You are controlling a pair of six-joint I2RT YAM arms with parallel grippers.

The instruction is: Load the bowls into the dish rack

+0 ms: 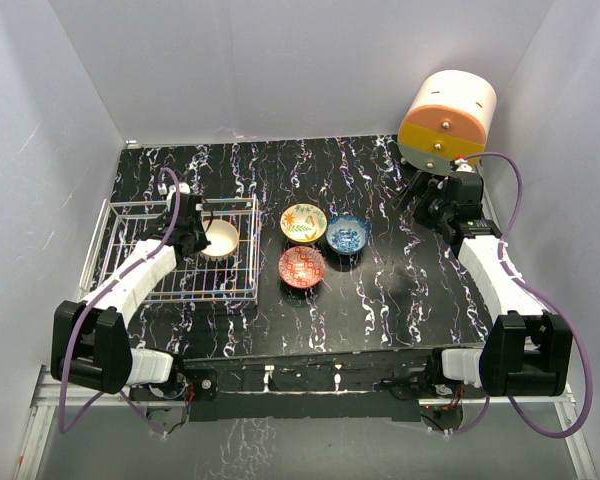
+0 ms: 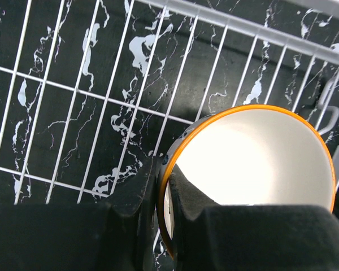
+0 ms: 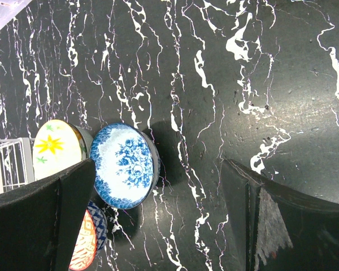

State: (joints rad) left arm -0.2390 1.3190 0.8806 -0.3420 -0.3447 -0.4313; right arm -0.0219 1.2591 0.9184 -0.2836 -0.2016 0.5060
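The dish rack [image 1: 140,212], a white wire basket, sits at the left of the table. Inside it my left gripper [image 1: 194,238] is shut on the rim of a bowl [image 1: 221,239] with a plain white inside and an orange rim. In the left wrist view the gripper [image 2: 168,169] pinches that bowl [image 2: 254,158] just above the rack's wires [image 2: 237,21]. A yellow-floral bowl [image 1: 303,222], a blue bowl [image 1: 348,233] and a red bowl [image 1: 302,266] stand on the table's middle. My right gripper [image 1: 420,195] hovers open to their right. The right wrist view shows the gripper [image 3: 169,180] empty beside the blue bowl [image 3: 124,166].
A cream-and-orange cylindrical unit [image 1: 448,120] stands at the back right corner, just behind the right arm. The black marbled table [image 1: 400,290] is enclosed by white walls on three sides. The yellow bowl [image 3: 53,149] and the red bowl [image 3: 85,248] lie left of the right gripper's fingers.
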